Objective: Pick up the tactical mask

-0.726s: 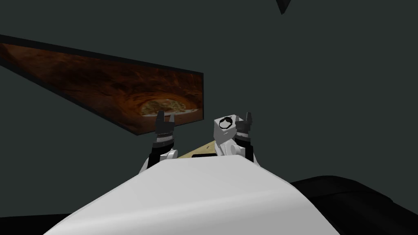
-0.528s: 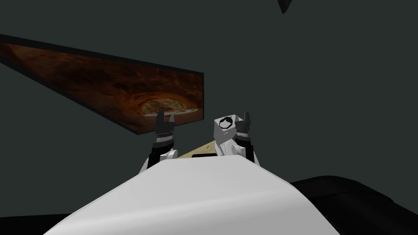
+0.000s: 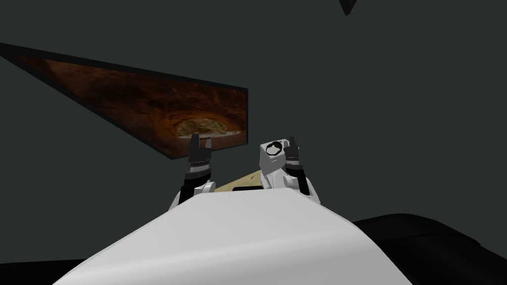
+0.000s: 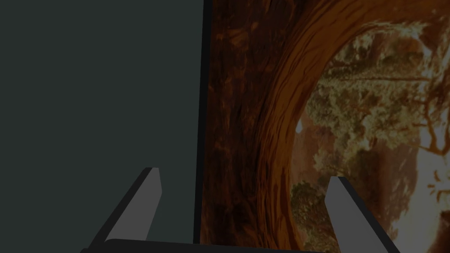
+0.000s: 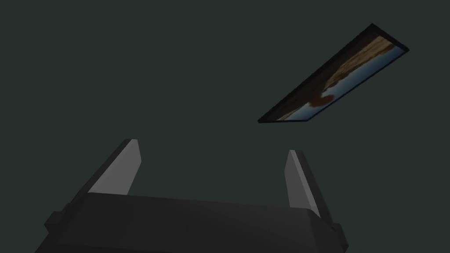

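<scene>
- Since the white blocky thing with a black ring on its upper face [image 3: 273, 154], a ring I take for the tactical mask, seems to stand on the pale tan tabletop [image 3: 241, 180] close in front of me, the reach should aim there and not at the dark grey wall [image 3: 396, 123] beyond.
- Right gripper [image 3: 292, 142] hangs just beside that block on its right, blades spread and holding nothing. It appears to point up past the block, so the wrist likely needs tipping down before any closing.
- Set one blade on either side of the black ring, low enough to press its sides rather than the block.
- Left gripper [image 3: 200, 138] is raised well apart on the other side, blades likewise spread and empty, and is best left out of the way.
</scene>
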Motion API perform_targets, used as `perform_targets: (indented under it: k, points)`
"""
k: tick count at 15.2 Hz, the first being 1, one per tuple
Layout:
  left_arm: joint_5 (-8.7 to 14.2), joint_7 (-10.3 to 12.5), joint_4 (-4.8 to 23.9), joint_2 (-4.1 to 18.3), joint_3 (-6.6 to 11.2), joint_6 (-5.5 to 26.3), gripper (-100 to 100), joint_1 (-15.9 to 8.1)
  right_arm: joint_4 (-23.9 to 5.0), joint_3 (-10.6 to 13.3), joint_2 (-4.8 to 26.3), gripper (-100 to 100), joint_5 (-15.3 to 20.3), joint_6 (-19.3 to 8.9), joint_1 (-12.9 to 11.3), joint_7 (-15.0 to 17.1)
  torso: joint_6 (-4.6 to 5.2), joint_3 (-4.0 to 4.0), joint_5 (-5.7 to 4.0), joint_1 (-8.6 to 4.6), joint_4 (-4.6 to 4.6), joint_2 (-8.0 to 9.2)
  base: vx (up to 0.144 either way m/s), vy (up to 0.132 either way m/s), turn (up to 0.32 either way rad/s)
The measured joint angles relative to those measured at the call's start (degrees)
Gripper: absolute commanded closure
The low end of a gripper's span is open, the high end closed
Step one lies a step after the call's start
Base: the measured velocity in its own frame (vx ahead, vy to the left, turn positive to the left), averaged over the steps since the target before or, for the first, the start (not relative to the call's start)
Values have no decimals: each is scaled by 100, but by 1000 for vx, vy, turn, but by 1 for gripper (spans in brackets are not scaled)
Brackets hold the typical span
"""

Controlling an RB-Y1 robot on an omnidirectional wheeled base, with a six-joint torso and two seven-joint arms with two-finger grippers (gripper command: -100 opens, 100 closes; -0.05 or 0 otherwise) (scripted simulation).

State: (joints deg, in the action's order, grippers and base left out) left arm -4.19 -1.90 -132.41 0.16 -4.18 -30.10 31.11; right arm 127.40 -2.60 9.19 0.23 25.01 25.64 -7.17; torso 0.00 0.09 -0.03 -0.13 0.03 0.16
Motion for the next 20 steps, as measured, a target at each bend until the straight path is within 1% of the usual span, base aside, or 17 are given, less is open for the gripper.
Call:
perform_targets:
  k: [8,16,20]
  points:
    - [0,0,0,0,0,0,0,0,-409,-117,396,-100,635,-45,-194,-882,0,2,-1,-4,1,3,-43,-29,63]
    - [0,0,0,0,0,0,0,0,-782,-234,610,-100,1219,-120,-401,-1747,0,1,0,0,0,1,-39,-22,62]
    - [0,0,0,0,0,0,0,0,-925,-266,657,-100,1478,-155,-477,-2165,1,-1,0,2,0,-2,-41,-20,63]
